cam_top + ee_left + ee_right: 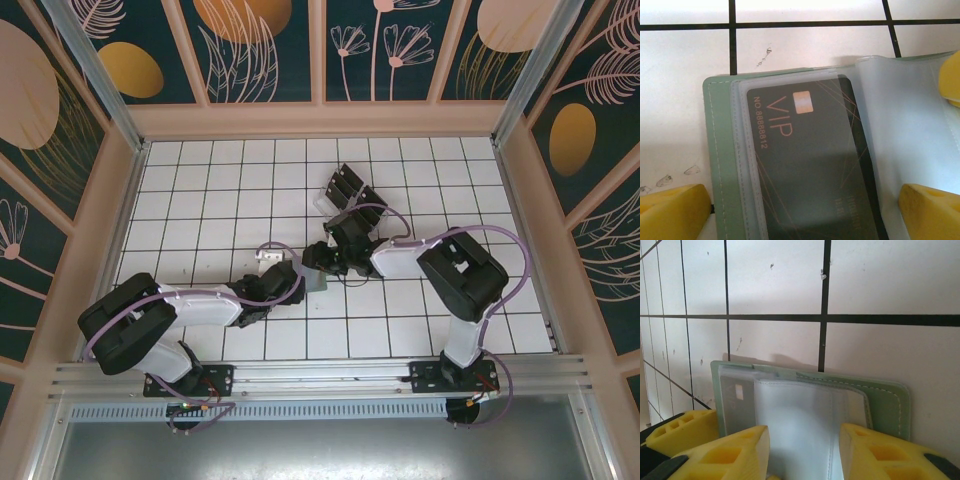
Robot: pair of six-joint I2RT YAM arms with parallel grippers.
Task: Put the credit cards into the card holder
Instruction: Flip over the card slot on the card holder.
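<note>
Scene: I am looking down on a white tiled floor (220, 200) with black grid lines, boxed in by panels painted with flowers. My two arms reach in from the near edge and meet near the middle.

Card holder: the grey-green card holder (316, 282) lies open and flat on the tiles near the centre, between the two grippers. In the left wrist view its stitched green edge (720, 150) frames clear plastic sleeves. In the right wrist view the green cover (887, 405) sits behind the same clear leaves.

Credit cards: one black card (805, 165), printed VIP with a number and a pale chip, sits inside a clear sleeve of the holder. I see it dimly through the plastic from the right wrist too (737, 400). More black cards (348, 185) stand in a clear rack (325, 203) farther back, well apart from the holder.

Left gripper: the left gripper (802, 200) (290, 280) has its yellow fingers spread wide. One fingertip (670, 210) is over bare tile just beside the holder, the other over the sleeves. It grips nothing.

Right gripper: the right gripper (805, 440) (322, 260) is low over the holder, its yellow fingers (880, 455) parted with a clear sleeve leaf between them. I cannot tell whether they touch the plastic.
</note>
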